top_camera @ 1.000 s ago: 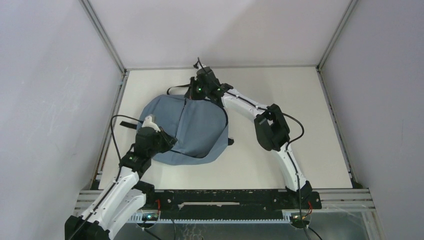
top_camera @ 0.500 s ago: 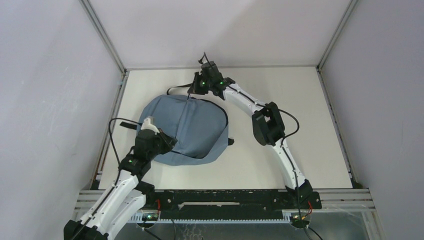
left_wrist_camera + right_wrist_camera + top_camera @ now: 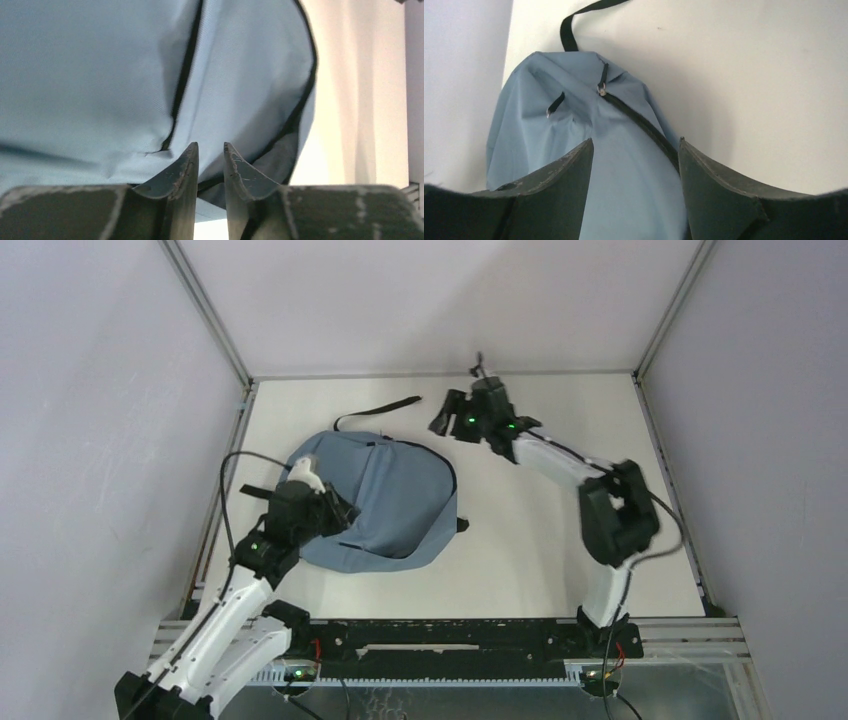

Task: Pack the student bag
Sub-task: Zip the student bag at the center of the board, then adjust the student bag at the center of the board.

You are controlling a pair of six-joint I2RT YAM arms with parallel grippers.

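The slate-blue student bag point(image 3: 395, 495) lies flat on the white table, left of centre, with its black zipper closed across the front. My left gripper point(image 3: 342, 515) sits at the bag's near-left edge; in the left wrist view its fingertips point(image 3: 211, 146) stand slightly apart, open, with nothing pinched and bag fabric point(image 3: 100, 75) just beyond. Off to the right of the bag's top, my right gripper point(image 3: 442, 420) hangs above the table. Its jaws point(image 3: 636, 142) are wide open and empty, looking down on the bag point(image 3: 554, 130) and the zipper pull point(image 3: 601, 91).
A black strap point(image 3: 378, 410) trails from the bag's top across the table toward the back. Metal frame rails point(image 3: 210, 320) and pale walls enclose the table on three sides. The arm bases stand on a black rail point(image 3: 440, 635) at the near edge.
My right gripper let go of the bag's top, opened, and swung right, away from the bag. The left gripper parted slightly and shifted a little farther in.
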